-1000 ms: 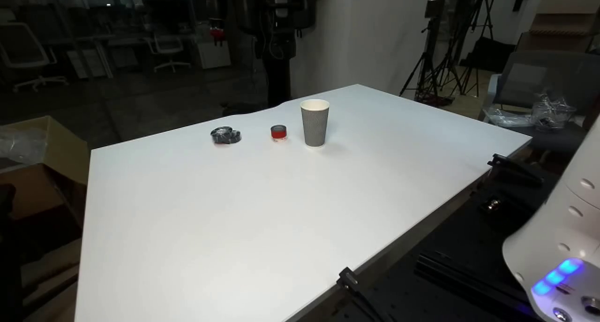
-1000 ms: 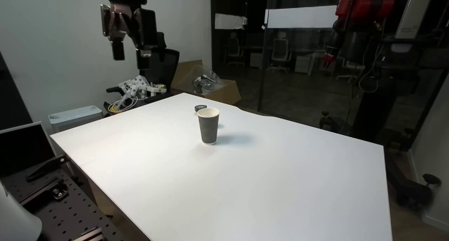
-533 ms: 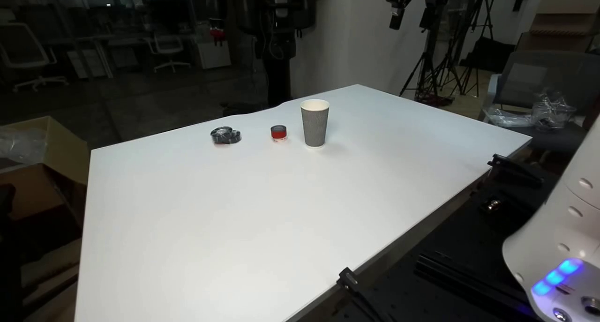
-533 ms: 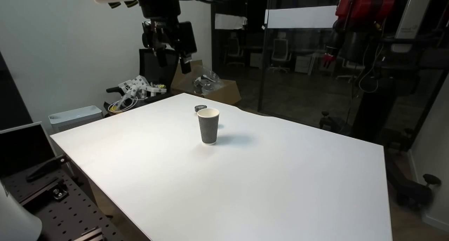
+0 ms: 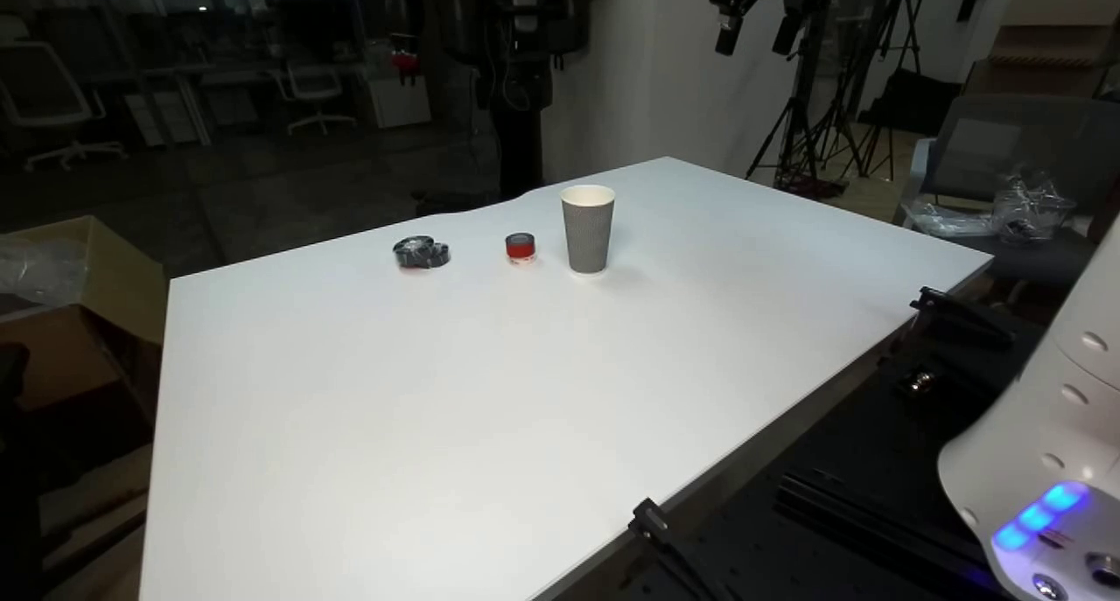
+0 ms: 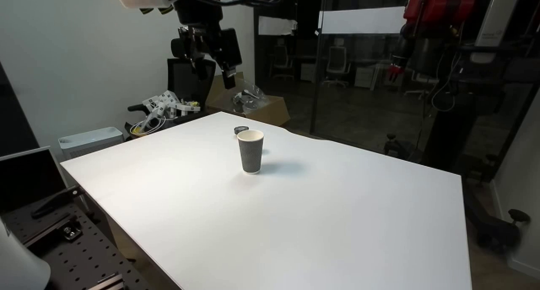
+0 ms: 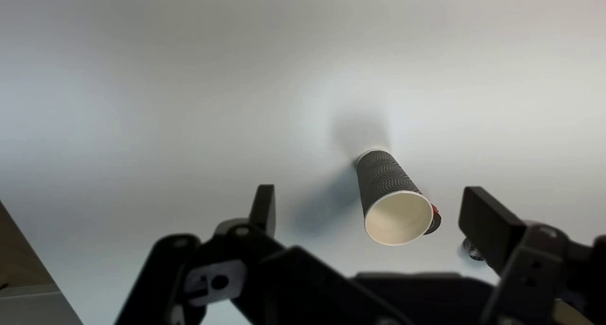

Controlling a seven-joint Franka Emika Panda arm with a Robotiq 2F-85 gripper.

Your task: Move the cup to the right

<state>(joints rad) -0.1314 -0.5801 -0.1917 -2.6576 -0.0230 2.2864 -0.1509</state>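
The grey-brown cup (image 5: 588,234) with a pale rim stands upright on the white table. It also shows in an exterior view (image 6: 251,155) and in the wrist view (image 7: 383,173). My gripper (image 5: 756,41) is open and empty. It hangs high above the table, well apart from the cup, and also shows in an exterior view (image 6: 215,78). In the wrist view the cup appears between the spread fingers (image 7: 367,216), but lies far below them.
A small red and dark roll (image 5: 521,248) sits close beside the cup, partly hidden behind it in the wrist view (image 7: 434,221). A dark round object in shiny wrap (image 5: 422,253) lies farther along the white table (image 5: 394,426). Clamps (image 5: 649,520) sit at the table edge.
My gripper has come into the top of an exterior view. In an exterior view it has moved right and slightly down, mostly in the earlier half second. The cup has not moved.
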